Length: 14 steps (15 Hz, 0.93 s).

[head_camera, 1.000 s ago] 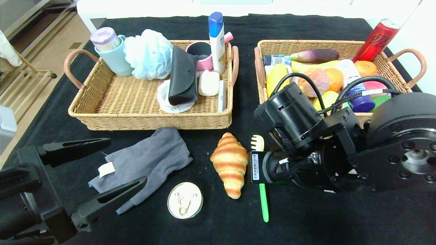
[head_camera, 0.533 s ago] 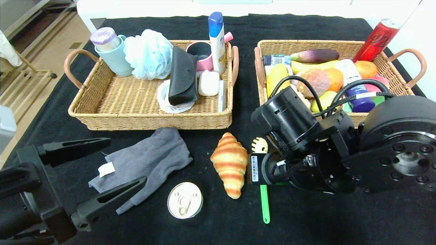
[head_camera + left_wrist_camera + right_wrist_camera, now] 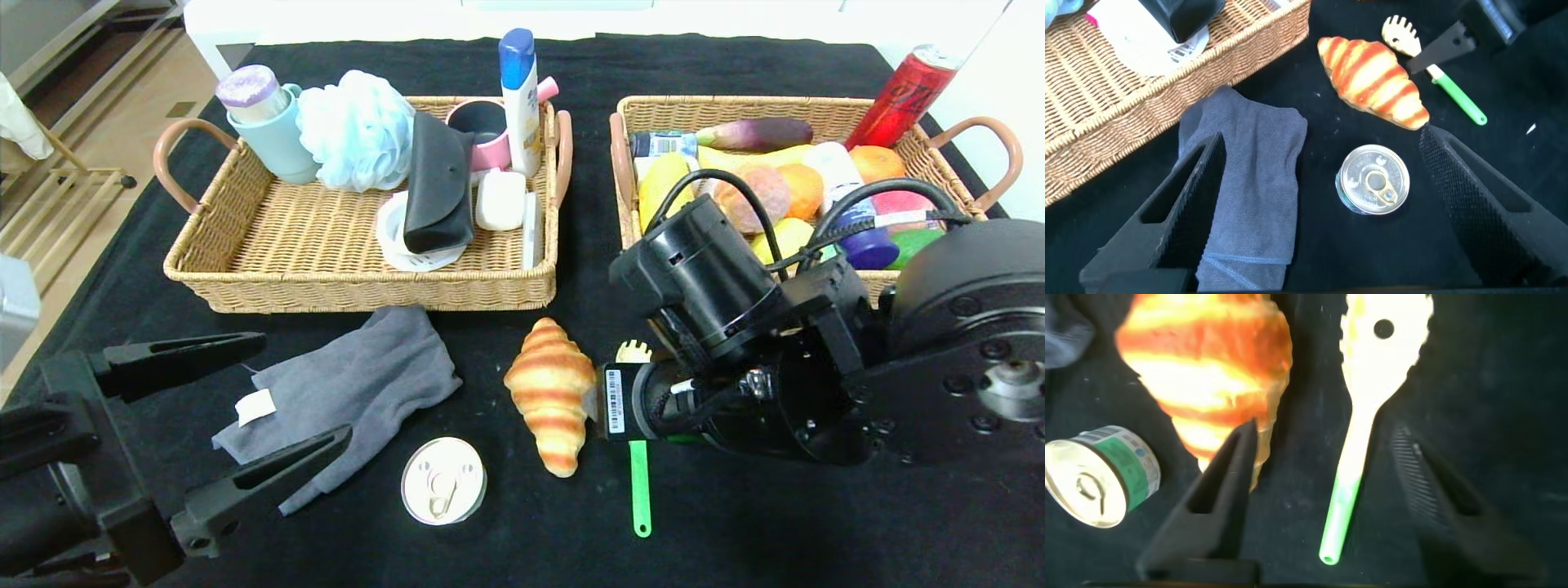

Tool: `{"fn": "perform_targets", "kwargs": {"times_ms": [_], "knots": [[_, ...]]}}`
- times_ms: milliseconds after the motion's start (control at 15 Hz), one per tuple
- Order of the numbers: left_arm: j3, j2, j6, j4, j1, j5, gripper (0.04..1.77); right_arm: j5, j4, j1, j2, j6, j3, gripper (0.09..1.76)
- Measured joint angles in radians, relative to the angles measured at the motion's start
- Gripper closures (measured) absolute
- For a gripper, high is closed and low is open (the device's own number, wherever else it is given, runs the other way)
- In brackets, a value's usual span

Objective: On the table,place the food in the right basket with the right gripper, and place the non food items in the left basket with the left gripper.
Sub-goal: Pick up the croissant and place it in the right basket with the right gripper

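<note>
1. Right now the right claw (image 3: 1323,506) hangs low over the surface (image 3: 735,531), fingers spread astride the pasta spoon (image 3: 1360,433), with the croissant (image 3: 551,392) just beside one finger.
2. Croissant: likely light and rigid, glossy; best pinched across its wide middle.
3. Left claw (image 3: 220,416) parked, spread, above the grey cloth (image 3: 359,384).
4. Tin can (image 3: 443,479) lies near the cloth.

Place: an indoor test room or lab set up for sorting, not a lived-in home.
Surface: a black cloth (image 3: 735,531) covers it, with white edges showing at the far side.
Props: two wicker baskets, the left basket (image 3: 245,269) with toiletries, the right basket (image 3: 914,155) with toy food.
Floor: tan tiles (image 3: 122,106) beside a pale wooden rack (image 3: 49,204).
</note>
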<state>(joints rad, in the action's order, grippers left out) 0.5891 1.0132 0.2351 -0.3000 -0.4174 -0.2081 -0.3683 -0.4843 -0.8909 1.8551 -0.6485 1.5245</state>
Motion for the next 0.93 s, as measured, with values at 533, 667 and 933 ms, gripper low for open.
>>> {"fn": "perform_targets", "kwargs": {"times_ms": [533, 667, 933], "knots": [[0.013, 0.004, -0.005, 0.007, 0.011, 0.000, 0.09, -0.011, 0.063, -0.017, -0.191, 0.252, -0.153, 0.31], [0.024, 0.002, -0.006, 0.009, 0.029, 0.001, 0.09, 0.043, 0.202, -0.004, -0.261, 0.388, -0.266, 0.27], [0.032, -0.001, -0.005, 0.007, 0.052, 0.002, 0.09, 0.058, 0.277, 0.016, -0.283, 0.427, -0.329, 0.22]]}}
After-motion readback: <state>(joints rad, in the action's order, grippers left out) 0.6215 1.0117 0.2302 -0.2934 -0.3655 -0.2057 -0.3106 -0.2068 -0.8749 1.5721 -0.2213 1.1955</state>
